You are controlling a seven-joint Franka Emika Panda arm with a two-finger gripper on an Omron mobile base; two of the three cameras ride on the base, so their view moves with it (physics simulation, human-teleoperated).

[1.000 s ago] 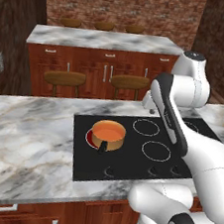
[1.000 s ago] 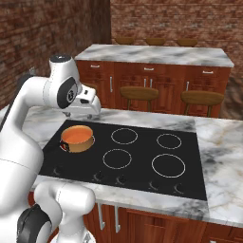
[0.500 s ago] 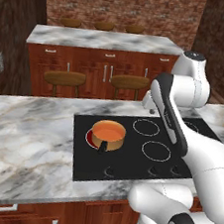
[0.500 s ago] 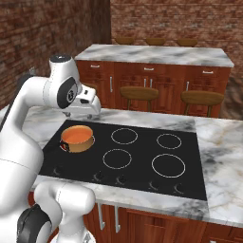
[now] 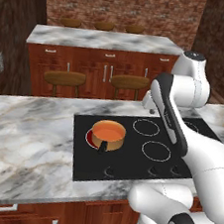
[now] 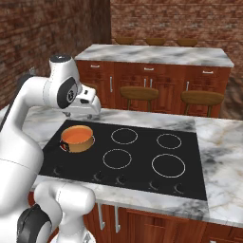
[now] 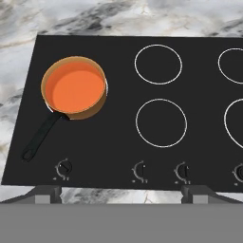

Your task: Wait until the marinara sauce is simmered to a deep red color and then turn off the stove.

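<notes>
Marinara sauce (image 7: pixel 76 90): smooth orange disc, level inside a small tan-sided pot (image 7: pixel 97 107); colour orange, not deep red.
Pot position: on the stove (image 7: pixel 118 152), over the leftmost burner in both base views; a red glow shows at the pot's base in the left base view.
Handle (image 7: pixel 40 136): short, dark; long axis runs from the pot toward the knob edge, slanting outward.
Knobs (image 7: pixel 64 167): row of small dark dials along the near edge; tick marks beside them too small to read.
Gripper (image 7: pixel 121 192): fingertips well apart, jaws released, grasping nothing; it hangs above the stove.
Countertop (image 5: pixel 27 128): grey-veined marble around the stove.
Far: stools (image 6: pixel 140 92) at a second counter.
</notes>
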